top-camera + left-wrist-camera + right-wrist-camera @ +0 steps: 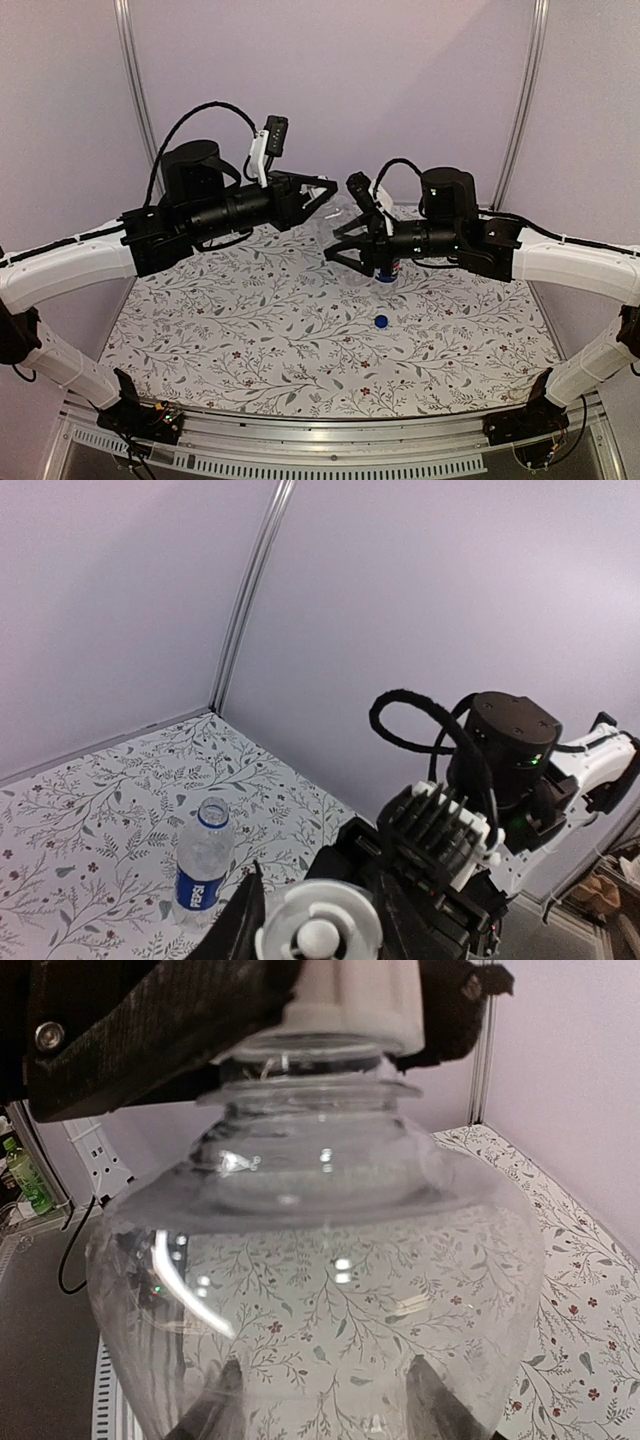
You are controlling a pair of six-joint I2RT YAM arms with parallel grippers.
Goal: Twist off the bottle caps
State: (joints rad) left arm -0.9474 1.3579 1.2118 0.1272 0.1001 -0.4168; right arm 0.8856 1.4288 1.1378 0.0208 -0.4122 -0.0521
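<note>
lilac walls (330,80), floral cloth table (250,340), left jaws clenched on white cap (350,1000), right jaws grasping clear bottle (320,1260)

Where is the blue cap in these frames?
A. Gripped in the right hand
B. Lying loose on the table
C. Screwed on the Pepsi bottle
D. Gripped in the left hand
B: the blue cap lies on the table, apart from the Pepsi bottle, whose neck is open. The left hand grips the white cap of the plain bottle, which is held in the right hand.
</note>
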